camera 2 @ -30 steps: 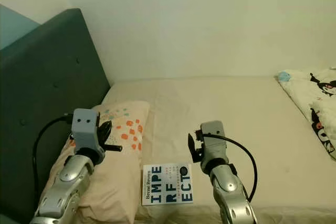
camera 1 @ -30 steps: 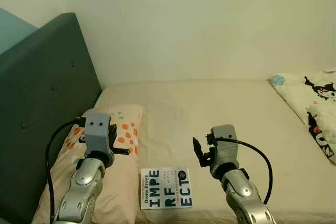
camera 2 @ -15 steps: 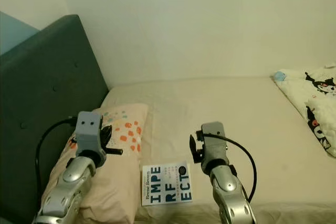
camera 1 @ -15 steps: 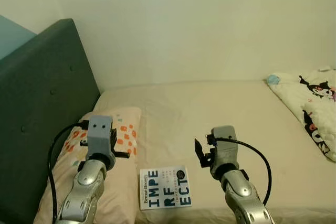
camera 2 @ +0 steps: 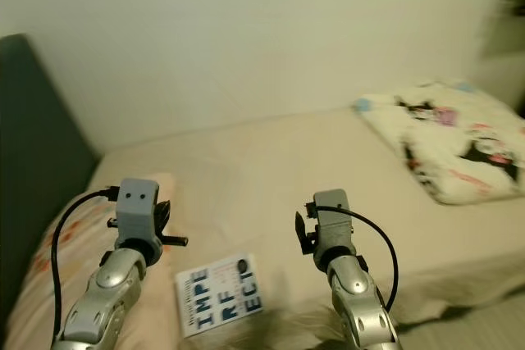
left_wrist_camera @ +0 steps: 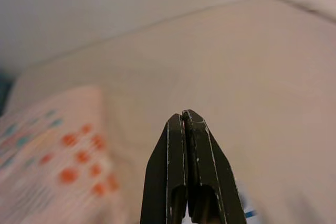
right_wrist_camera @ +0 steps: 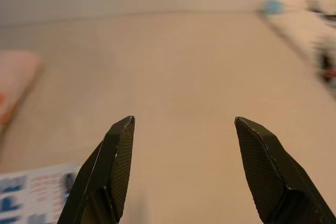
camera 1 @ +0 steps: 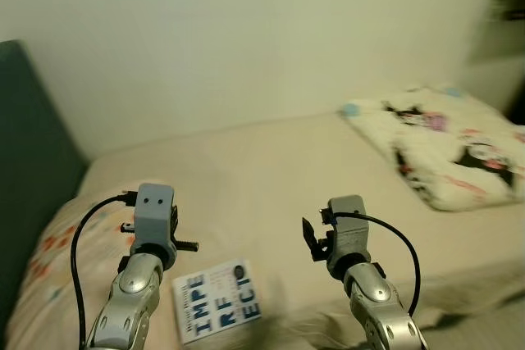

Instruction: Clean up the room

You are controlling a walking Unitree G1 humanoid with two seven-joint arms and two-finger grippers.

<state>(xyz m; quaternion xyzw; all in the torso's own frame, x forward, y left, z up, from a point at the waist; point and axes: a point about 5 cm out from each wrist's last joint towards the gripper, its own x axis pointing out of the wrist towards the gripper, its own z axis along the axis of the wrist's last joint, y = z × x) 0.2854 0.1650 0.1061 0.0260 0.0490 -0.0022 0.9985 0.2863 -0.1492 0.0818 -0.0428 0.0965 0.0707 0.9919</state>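
A white book (camera 1: 217, 311) lies flat at the bed's (camera 1: 271, 170) near edge, beside the spotted pillow (camera 2: 61, 243). The left claw (left_wrist_camera: 188, 124), fingers pressed together, and right claw (right_wrist_camera: 184, 124), spread wide, hover above it. A cartoon-print quilt (camera 1: 443, 145) is bunched well apart.

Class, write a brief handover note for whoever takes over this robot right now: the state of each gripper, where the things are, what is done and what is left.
Left gripper: shut, empty, raised over the bed.
Right gripper: open, empty, also above the bed.
Book: lying flat near the bed's front edge, between the two arms.
Spotted pillow: at the headboard end.
Cartoon-print blanket: bunched at the far right.
Done: nothing picked up. Left: book, blanket.
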